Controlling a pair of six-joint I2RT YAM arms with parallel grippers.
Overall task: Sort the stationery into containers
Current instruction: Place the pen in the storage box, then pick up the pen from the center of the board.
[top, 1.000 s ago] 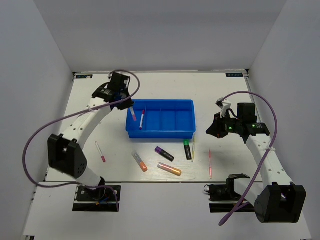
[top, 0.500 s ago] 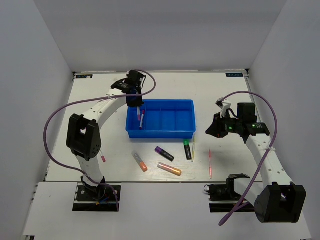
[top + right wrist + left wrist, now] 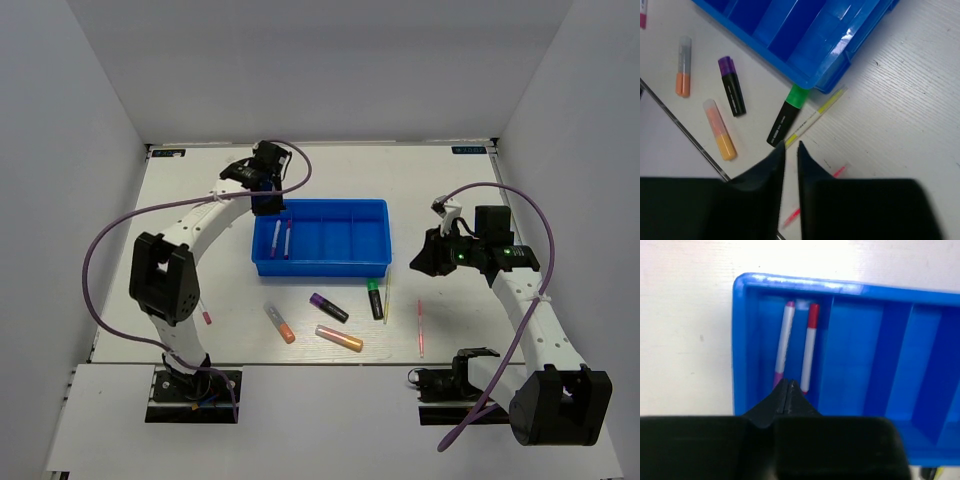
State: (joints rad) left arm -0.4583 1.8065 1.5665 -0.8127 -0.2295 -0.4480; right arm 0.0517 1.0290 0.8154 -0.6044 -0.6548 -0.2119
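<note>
Figure: sorting under way, seen from above and from both wrists.
My left jaws are pressed together and empty above the left end of the blue tray [image 3: 320, 268]; my right jaws stand slightly apart, holding nothing, to the tray's right. Two pink-white pens [image 3: 784, 342] lie side by side in the leftmost compartment. On the surface [image 3: 470, 200] in front of the tray lie an orange highlighter [image 3: 280, 323], a purple highlighter [image 3: 328, 307], a green-black highlighter [image 3: 375, 298], a yellow stick [image 3: 387, 295] and a pink stick [image 3: 420, 328].
</note>
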